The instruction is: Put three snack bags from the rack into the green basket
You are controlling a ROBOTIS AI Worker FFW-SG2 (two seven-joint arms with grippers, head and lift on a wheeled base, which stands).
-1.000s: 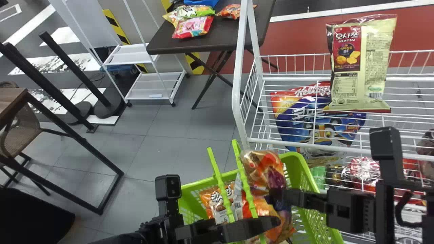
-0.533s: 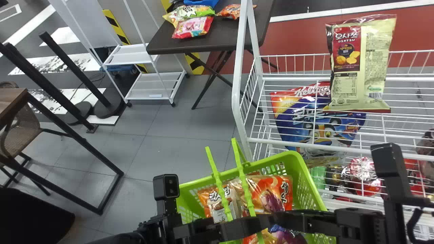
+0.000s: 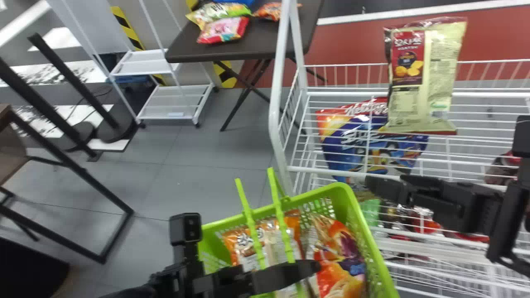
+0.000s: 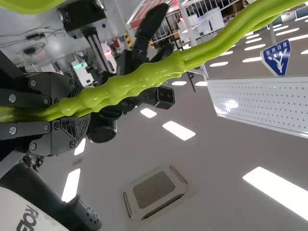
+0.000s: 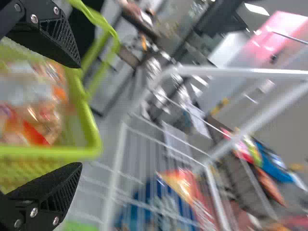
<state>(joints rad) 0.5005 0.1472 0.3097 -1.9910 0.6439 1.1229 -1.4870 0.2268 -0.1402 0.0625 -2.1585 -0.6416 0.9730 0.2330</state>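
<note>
In the head view my left gripper [image 3: 290, 275] is at the green basket [image 3: 374, 248], holding its handles; the left wrist view has this gripper [image 4: 72, 108] shut on the green handle [image 4: 130, 84]. My right gripper [image 3: 379, 188] hangs over the rack's near edge, right of the basket. In the right wrist view the right gripper [image 5: 77, 118] stands open and empty. An orange-and-purple snack bag [image 3: 337, 258] lies in the basket beside other orange snack bags [image 3: 244, 248]. On the rack [image 3: 364, 93] are a beige-and-red bag [image 3: 441, 78] and a blue bag [image 3: 348, 151].
The rack's white upright [image 3: 276, 95] rises just behind the basket. Red packs [image 3: 426, 223] sit on a lower shelf under the right arm. Farther back stand a dark table [image 3: 256, 43] with several bags and a white cart [image 3: 174, 103].
The right gripper has let go of the orange-and-purple bag, which dropped into the basket, and moved up and right over the rack. The head view's scene has shifted slightly left.
</note>
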